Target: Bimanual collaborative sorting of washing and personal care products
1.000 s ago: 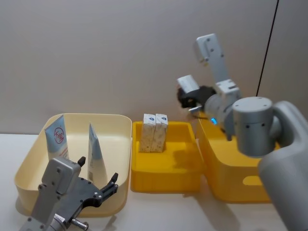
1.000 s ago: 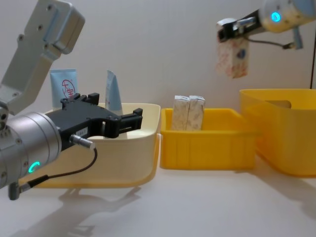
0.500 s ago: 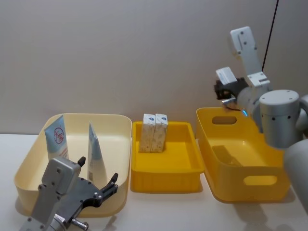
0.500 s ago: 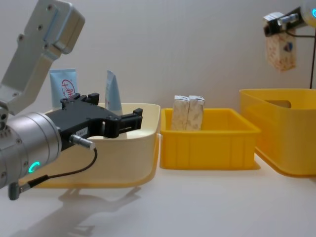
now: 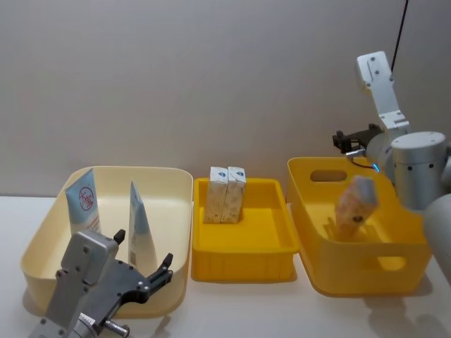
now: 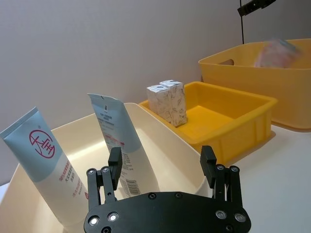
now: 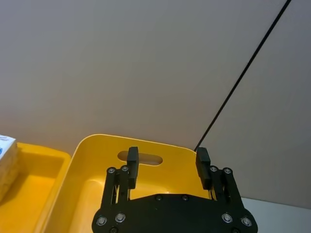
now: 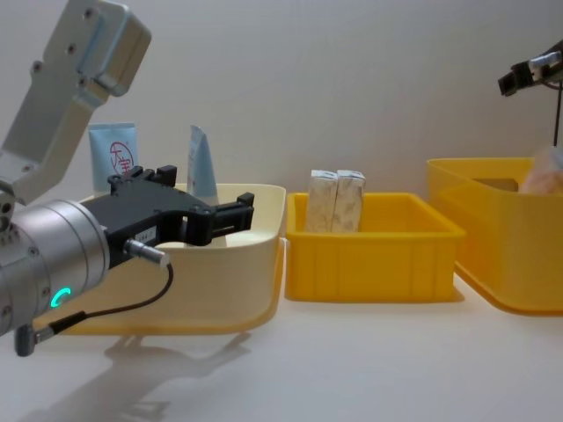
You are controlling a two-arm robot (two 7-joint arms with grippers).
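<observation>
Two white tubes with light-blue tops (image 5: 83,201) (image 6: 116,141) stand in the cream bin (image 5: 42,243). A pair of cream cartons (image 5: 225,193) (image 8: 335,201) stands upright in the small yellow tray (image 5: 243,264). A third carton (image 5: 354,201) (image 8: 545,171) shows blurred and tilted inside the large yellow bin (image 5: 366,271). My right gripper (image 5: 344,142) (image 7: 167,162) hangs open and empty high above that bin. In front of the cream bin, my left gripper (image 5: 144,252) (image 6: 161,162) is open and holds nothing.
The three containers stand side by side on the white table, close to a plain wall. The large yellow bin (image 7: 97,145) has handle slots in its walls. Bare table lies in front of the tray (image 8: 369,264) and bins.
My right gripper carried a carton rightward over the large yellow bin, opened and let it go; the carton has dropped into the bin. The left arm has not moved.
</observation>
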